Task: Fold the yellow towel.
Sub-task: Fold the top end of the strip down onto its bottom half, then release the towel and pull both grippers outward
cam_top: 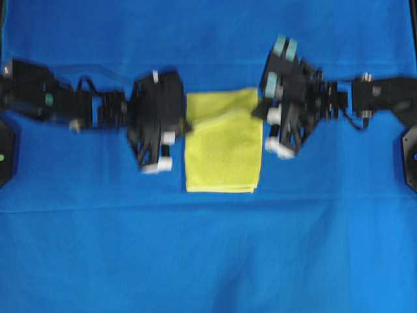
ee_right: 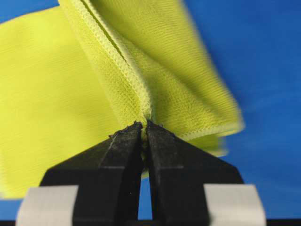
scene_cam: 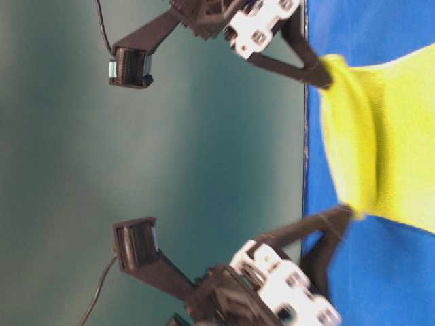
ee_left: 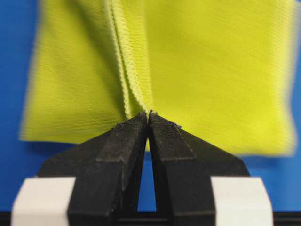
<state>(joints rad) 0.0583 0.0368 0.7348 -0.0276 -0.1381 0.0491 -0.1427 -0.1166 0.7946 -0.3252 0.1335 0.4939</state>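
Seen from overhead, the left gripper (cam_top: pixel 187 124) and right gripper (cam_top: pixel 258 111) are set at opposite side edges of the yellow towel (cam_top: pixel 223 153), which is spread on the blue sheet (cam_top: pixel 208 248) over the bench, its long axis running toward the near edge. At table level, a raised fold is held between both arms. In each wrist view, the fingers (ee_left: pixel 127 141) are pressed together, pinching layered hem, with the towel lying straight ahead; neither arm is judged nearer.

Both arms reach inward toward each other, the left tool (ee_left: pixel 148 115) and the right tool (ee_right: pixel 144 123) each pinched tight on cloth.
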